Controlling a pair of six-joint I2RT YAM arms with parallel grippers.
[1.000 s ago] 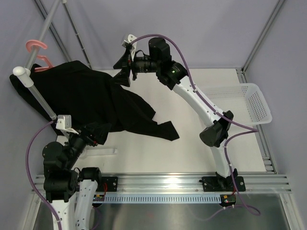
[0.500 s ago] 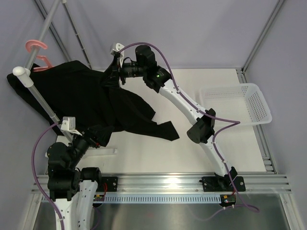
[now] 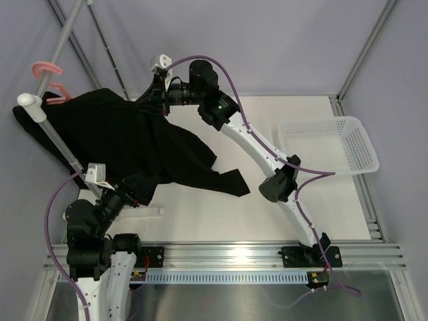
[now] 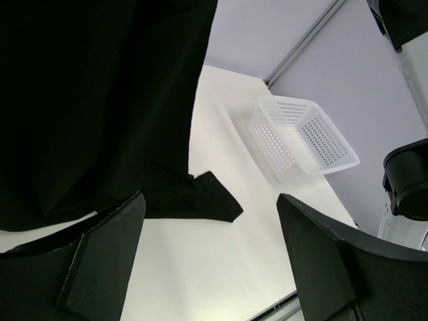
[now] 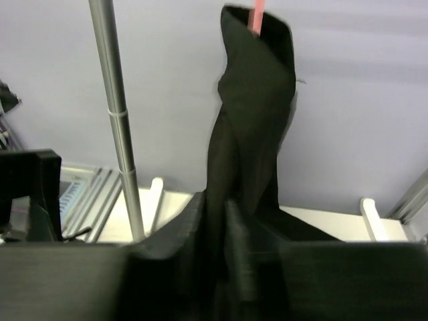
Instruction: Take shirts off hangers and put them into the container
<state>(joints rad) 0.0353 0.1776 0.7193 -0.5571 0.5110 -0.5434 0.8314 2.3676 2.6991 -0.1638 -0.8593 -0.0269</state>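
My right gripper looked pinched on the shirt; my left gripper hung wide, empty. Pulling could drag the hanger off the rail if cloth snagged.

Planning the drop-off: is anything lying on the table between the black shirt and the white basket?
No loose object: the table between shirt and basket is bare, though the right arm crosses above it.

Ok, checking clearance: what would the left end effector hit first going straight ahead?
Most likely the black shirt, whose trailing corner lies on the table just ahead of the left end effector; depth is hard to judge.
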